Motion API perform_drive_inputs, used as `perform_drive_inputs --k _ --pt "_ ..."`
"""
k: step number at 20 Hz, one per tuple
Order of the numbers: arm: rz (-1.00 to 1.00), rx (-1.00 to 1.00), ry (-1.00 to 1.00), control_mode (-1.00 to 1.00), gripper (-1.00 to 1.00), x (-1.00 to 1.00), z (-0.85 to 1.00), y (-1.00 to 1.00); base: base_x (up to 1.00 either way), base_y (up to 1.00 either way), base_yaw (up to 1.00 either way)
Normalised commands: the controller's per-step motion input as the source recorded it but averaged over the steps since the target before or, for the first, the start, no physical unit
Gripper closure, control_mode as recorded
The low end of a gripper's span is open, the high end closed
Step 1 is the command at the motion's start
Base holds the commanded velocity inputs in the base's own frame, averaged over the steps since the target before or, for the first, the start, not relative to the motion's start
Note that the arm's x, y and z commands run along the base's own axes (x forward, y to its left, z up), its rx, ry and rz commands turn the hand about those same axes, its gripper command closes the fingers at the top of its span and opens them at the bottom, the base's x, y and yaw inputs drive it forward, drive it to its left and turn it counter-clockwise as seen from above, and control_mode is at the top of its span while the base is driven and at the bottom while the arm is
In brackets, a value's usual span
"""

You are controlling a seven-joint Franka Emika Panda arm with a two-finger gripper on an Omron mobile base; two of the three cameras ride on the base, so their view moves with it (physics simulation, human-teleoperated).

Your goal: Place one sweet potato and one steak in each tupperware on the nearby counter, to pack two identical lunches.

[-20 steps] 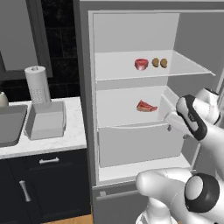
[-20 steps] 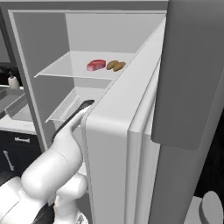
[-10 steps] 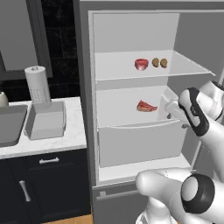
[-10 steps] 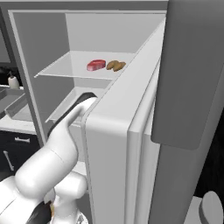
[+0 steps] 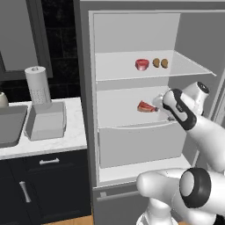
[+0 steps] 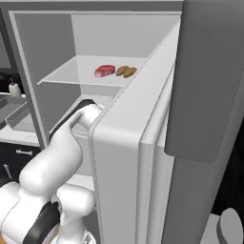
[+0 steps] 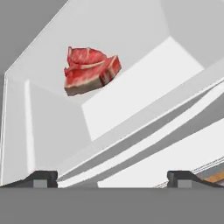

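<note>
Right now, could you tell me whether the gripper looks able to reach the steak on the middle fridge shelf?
Probably yes: the open gripper faces the steak with nothing between them on the shelf.

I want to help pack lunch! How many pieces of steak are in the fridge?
2. One steak lies on the upper shelf, beside the sweet potatoes. The other steak lies on the shelf below, just ahead of the open gripper. More could be hidden elsewhere.
</note>
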Motion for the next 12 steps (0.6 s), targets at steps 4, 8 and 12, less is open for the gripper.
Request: perform_drive_inputs --k 4,8,12 --pt "0.0 0.0 0.13 -1.0 -1.0 0.94 0.36 0.05 0.0 0.0 0.0" --pt "-0.01 0.0 0.11 -1.0 -1.0 0.86 0.01 0.0 0.0 0.0 0.0" --pt "0.0 0.0 -0.02 -1.0 -1.0 0.23 -0.24 0.0 0.0 0.0 0.0"
